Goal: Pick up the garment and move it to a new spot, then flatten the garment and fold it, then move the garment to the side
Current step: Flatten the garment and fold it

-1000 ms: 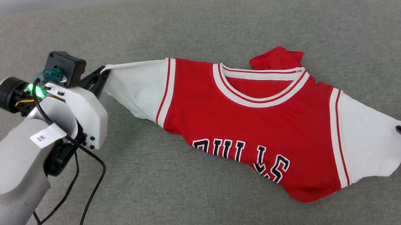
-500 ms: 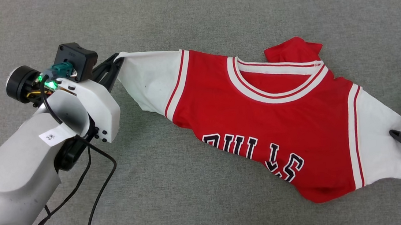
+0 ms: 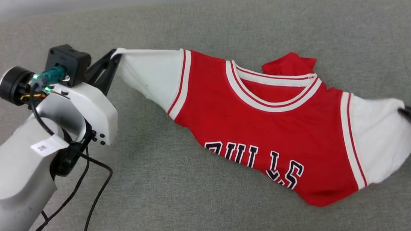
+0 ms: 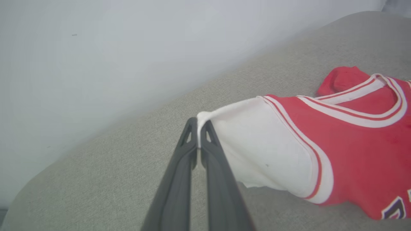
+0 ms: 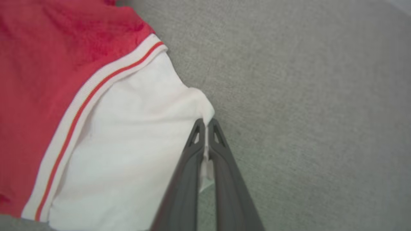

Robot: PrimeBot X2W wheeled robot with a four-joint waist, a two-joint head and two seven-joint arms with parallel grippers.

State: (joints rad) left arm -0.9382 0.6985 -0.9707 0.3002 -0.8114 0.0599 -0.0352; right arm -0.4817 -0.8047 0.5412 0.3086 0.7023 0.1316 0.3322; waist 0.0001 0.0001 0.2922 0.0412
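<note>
i've got both hands on the garment [image 3: 267,132]. my left gripper [image 3: 111,62], at the upper left of the head view, is pinched tight on the tip of the white sleeve [image 3: 153,79] on that side. my right gripper [image 3: 407,115], at the right edge, is closed on the tip of the other white sleeve [image 3: 377,140]. each wrist view shows a fold of white cloth clamped between the dark fingertips. the shirt lies front up, strung diagonally from upper left to lower right across the grey cushion [image 3: 238,218]. the sleeve tips look raised a little at the grips, and the red body sags onto the fabric. i'd call this the very start: the pick-up grasp is made, but most of the garment rests on the surface and, as far as i can judge, it hasn't gone to a new spot yet. it isn't flat either. a red flap [image 3: 287,64] pokes up behind the collar [image 3: 272,99], and the lower part looks tucked under below the lettering [image 3: 255,159]. lifting, moving, flattening, folding and setting it aside are all left to do.
</note>
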